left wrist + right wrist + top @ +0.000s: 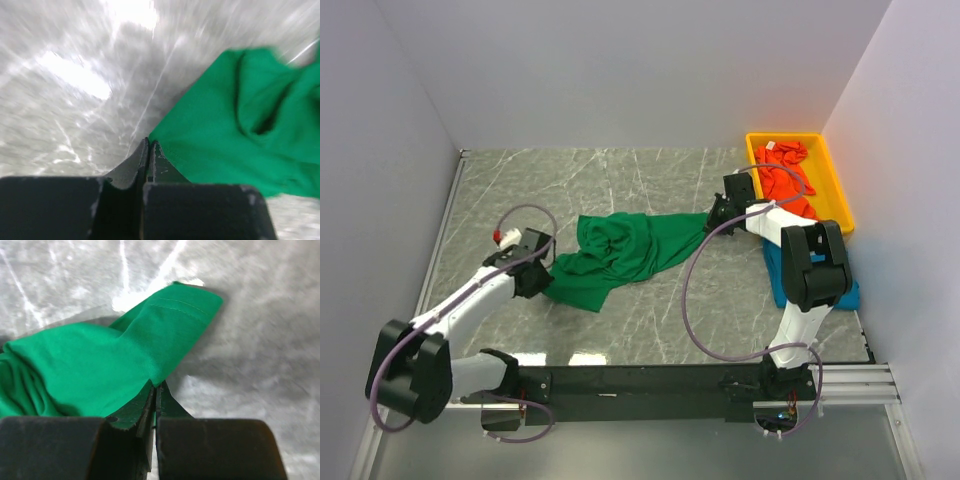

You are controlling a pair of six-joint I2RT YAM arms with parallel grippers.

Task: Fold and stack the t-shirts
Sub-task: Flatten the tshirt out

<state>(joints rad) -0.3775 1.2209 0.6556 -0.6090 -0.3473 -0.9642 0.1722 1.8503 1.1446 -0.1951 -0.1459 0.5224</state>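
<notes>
A bright green t-shirt (pixel 620 250) lies crumpled and stretched across the middle of the marble table. My left gripper (pixel 542 274) is at its lower left corner. In the left wrist view this gripper (pixel 150 141) is shut, with the corner of the shirt's hem (pixel 225 120) pinched at the tips. My right gripper (pixel 718 214) holds the shirt's right end. Its jaws (pixel 156 385) are shut on a fold of the green cloth (pixel 100 360). An orange-red t-shirt (pixel 785 175) lies bunched in the bin. A blue t-shirt (pixel 778 278) lies flat under my right arm.
A yellow plastic bin (pixel 835 175) stands at the back right against the wall. White walls close the table on the left, back and right. The arms' black base rail (pixel 650 382) runs along the near edge.
</notes>
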